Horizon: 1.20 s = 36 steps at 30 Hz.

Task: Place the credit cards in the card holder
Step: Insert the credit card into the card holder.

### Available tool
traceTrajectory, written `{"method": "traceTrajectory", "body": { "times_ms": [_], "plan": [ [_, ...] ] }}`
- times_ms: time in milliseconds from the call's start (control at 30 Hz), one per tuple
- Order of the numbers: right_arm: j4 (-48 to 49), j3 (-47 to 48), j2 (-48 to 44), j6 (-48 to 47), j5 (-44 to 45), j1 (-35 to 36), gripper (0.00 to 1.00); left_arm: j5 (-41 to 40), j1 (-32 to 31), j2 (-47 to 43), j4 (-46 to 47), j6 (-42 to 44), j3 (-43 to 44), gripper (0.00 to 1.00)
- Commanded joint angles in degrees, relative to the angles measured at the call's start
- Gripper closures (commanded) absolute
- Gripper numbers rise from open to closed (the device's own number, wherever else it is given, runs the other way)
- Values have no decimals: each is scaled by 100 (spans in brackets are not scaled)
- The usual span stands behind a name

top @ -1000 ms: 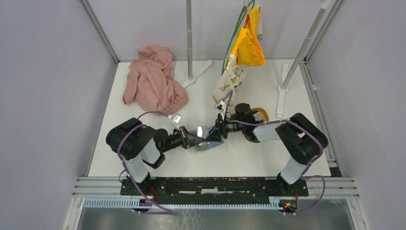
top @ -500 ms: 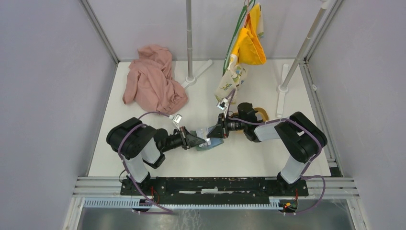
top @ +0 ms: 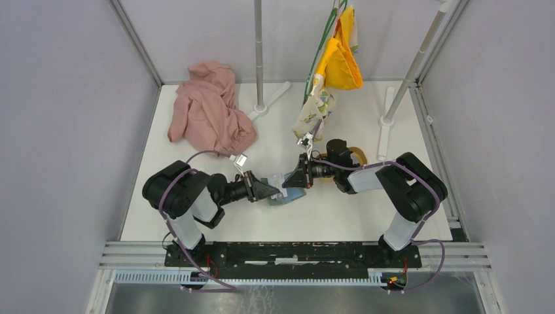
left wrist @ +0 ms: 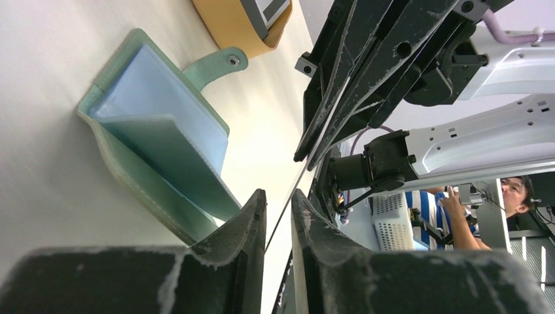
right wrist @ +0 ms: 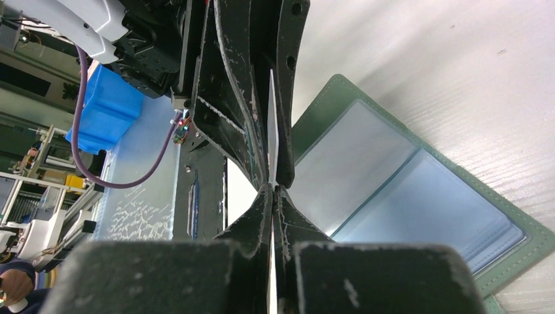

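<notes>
The card holder (top: 292, 195) lies open on the white table, sage green with pale inner sleeves (left wrist: 157, 127), (right wrist: 393, 190). Just above it my two grippers meet tip to tip. One white credit card (right wrist: 271, 118) stands edge-on between them, a thin line (left wrist: 288, 203) in the left wrist view. My right gripper (right wrist: 272, 191) is shut on this card. The jaws of my left gripper (left wrist: 278, 199) stand slightly apart around the card's other end, with a gap on each side. From above, the left gripper (top: 275, 189) and right gripper (top: 286, 184) nearly touch.
A light-wood tray (left wrist: 226, 23) holding a grey card (left wrist: 265, 8) sits behind the right arm (top: 357, 156). A pink cloth (top: 209, 114) lies at the back left. A pole stand (top: 260, 98), hanging yellow and patterned garments (top: 337, 62) and a second pole (top: 393, 111) stand at the back.
The right gripper has shut on the card. The left gripper, which held the card, has parted its jaws. Both arms stayed over the card holder.
</notes>
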Motion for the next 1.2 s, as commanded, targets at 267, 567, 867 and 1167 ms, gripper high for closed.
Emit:
{"method": "traceTrajectory", "body": {
  "times_ms": [267, 567, 867, 1167],
  "plan": [
    [198, 42, 12, -153, -266, -34, 100, 535, 287, -265, 1193, -295, 230, 76],
    [-1244, 358, -268, -1765, -148, -35, 56, 340, 297, -374, 1193, -241, 52, 98],
    [-3075, 609, -943, -4148, 609, -45, 51, -60, 389, -118, 1036, -179, -246, 98],
    [-3374, 729, -894, -4979, 2283, 320, 62, -275, 478, -826, -425, 229, -401, 98]
  ]
}}
